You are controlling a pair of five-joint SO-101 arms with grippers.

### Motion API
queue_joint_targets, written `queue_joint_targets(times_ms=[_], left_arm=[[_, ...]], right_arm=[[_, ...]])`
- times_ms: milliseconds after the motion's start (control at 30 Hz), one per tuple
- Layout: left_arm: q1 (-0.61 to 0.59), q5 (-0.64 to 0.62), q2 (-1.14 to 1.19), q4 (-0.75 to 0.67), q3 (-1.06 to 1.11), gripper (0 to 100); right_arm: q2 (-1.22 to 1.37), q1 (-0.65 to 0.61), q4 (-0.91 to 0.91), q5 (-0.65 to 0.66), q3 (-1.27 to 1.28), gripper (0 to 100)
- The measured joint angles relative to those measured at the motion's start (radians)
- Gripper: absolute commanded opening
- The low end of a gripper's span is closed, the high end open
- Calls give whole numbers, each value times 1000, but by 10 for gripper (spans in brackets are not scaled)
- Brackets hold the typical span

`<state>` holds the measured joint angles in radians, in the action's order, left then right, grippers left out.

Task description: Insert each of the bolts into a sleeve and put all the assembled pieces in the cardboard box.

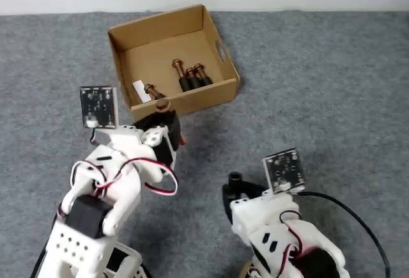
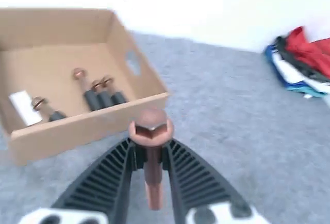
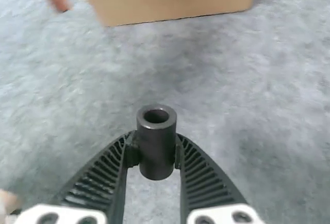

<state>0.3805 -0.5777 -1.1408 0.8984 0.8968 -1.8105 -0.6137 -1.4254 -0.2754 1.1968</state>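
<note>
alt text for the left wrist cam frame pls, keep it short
The left gripper is shut on a copper-coloured bolt, gripped just below its hexagonal head, over grey carpet. Behind it sits the open cardboard box holding four bolts in black sleeves and a small white piece. A pile of coloured cloth lies farther off.

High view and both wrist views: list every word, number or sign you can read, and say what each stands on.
No text can be read in any view.
White slip in the box: no legible marks, too small to tell.
Left arm's board, right arm's board: any print is too small to read.
Bolt: head blurred, nothing legible.
Sleeve: plain, no marks.
</note>
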Motion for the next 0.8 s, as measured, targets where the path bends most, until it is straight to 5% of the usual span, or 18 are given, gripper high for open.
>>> queue_joint_targets(times_ms=[233, 800], left_arm=[[137, 0, -97, -5, 0, 5], [236, 0, -290, 23, 107, 5]], right_arm=[[0, -98, 91, 109, 28, 9], [5, -104, 141, 354, 37, 9]])
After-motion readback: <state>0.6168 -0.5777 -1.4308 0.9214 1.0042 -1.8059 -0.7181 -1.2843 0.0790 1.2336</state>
